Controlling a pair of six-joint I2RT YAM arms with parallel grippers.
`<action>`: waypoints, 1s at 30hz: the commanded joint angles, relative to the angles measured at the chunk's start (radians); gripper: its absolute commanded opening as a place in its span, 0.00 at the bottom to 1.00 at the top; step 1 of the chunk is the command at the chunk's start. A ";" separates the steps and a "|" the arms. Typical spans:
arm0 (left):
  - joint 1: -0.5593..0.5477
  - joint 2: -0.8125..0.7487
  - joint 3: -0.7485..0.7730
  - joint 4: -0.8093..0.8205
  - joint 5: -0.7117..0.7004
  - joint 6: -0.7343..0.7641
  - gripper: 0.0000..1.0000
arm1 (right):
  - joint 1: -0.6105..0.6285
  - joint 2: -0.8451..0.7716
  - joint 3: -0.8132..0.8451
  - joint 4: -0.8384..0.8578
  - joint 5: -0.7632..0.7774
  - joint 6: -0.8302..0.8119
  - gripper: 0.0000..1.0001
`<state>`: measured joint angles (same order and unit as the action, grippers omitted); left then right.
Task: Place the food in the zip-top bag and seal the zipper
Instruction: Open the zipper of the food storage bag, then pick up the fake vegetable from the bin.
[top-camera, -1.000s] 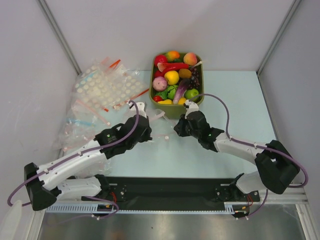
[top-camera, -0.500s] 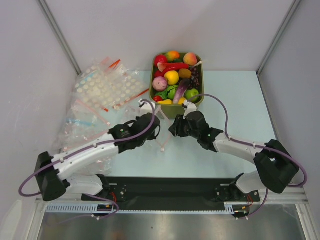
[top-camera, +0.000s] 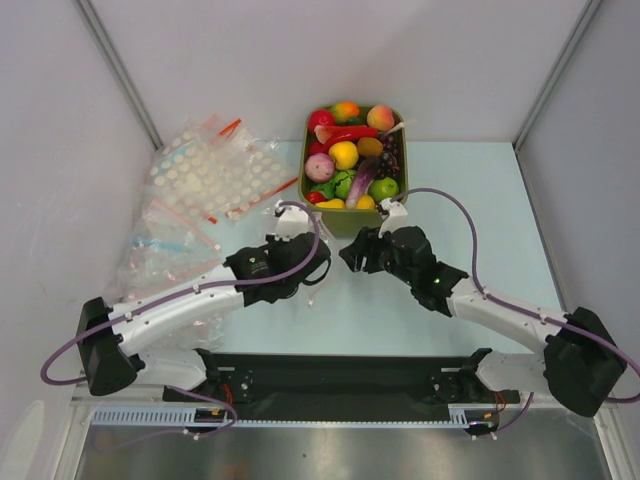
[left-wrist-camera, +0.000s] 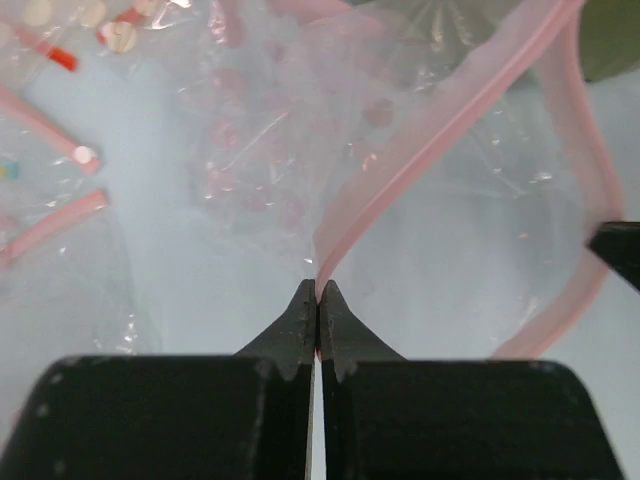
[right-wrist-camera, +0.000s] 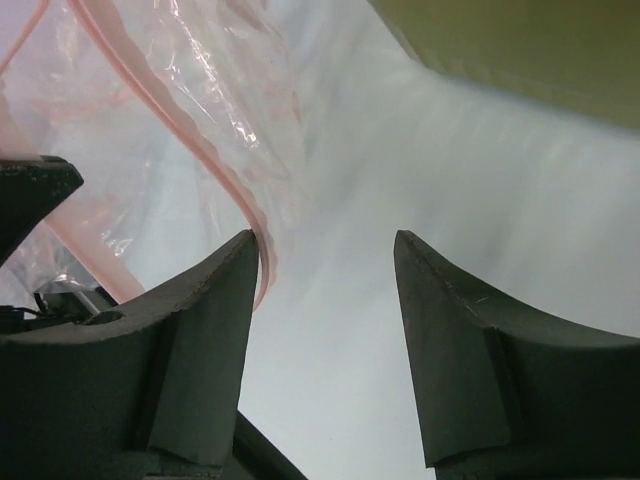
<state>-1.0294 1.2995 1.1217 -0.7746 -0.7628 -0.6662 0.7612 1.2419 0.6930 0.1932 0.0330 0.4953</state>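
Observation:
The zip-top bag (left-wrist-camera: 470, 240) hangs clear and thin between both grippers, its mouth open. My left gripper (left-wrist-camera: 318, 292) is shut on the pink zipper (left-wrist-camera: 400, 165), pinching the strip at its tips. My right gripper (right-wrist-camera: 322, 240) stands open beside the bag, and the zipper strip (right-wrist-camera: 235, 195) curves against its left finger (right-wrist-camera: 215, 300) without being held. In the top view the left gripper (top-camera: 320, 268) and right gripper (top-camera: 347, 260) nearly meet just in front of the olive tub (top-camera: 345, 222). The food (top-camera: 345, 155) lies heaped in that tub, with none in the bag.
A pile of white-dotted clear bags (top-camera: 210, 175) with red strips lies at the back left, and a bag with a blue strip (top-camera: 160, 245) sits nearer the left arm. The tub's wall (right-wrist-camera: 520, 40) is close above the right gripper. White walls enclose the table.
The right gripper has opened and let go of the zipper strip. The left arm has kept its pinched end of the bag nearly in place.

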 joint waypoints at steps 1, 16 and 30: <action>0.003 -0.057 0.029 -0.086 -0.159 -0.099 0.00 | -0.017 -0.097 -0.016 0.035 0.036 -0.037 0.62; 0.092 0.171 0.254 -0.437 -0.290 -0.305 0.00 | -0.206 -0.066 0.215 -0.123 0.061 0.032 0.73; 0.158 0.201 0.211 -0.201 -0.083 -0.147 0.00 | -0.270 0.421 0.617 -0.253 0.172 0.196 0.80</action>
<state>-0.8780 1.5494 1.3552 -1.0634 -0.8913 -0.8562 0.4934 1.6119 1.2423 -0.0116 0.1555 0.6231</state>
